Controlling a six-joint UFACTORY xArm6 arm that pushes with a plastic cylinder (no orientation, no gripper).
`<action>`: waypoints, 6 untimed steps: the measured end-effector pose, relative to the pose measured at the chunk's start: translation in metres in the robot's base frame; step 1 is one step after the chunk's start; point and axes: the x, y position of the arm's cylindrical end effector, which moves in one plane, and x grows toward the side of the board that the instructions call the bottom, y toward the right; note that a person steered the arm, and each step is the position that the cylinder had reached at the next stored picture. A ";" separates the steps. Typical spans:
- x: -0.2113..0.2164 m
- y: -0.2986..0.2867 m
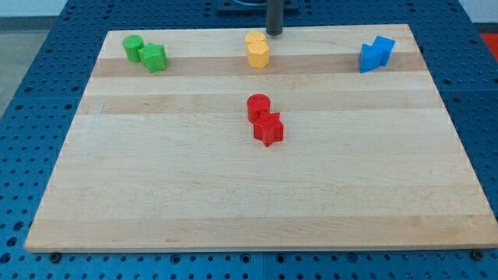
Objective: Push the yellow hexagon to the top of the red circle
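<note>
On the pale wooden worktop [257, 194], laid over blue perforated metal, we see our tip [274, 33] at the top edge, just right of 2 touching yellow blocks: the yellow hexagon [258, 55] and a smaller yellow block [255, 38]. We carry no jaws. Below sit the red circle [258, 106] and red star [268, 130]; green blocks [145, 53] left, blue blocks [376, 54] right.
</note>
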 end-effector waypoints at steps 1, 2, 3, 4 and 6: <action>0.000 -0.005; 0.014 -0.019; 0.029 -0.027; 0.047 -0.033; 0.100 -0.048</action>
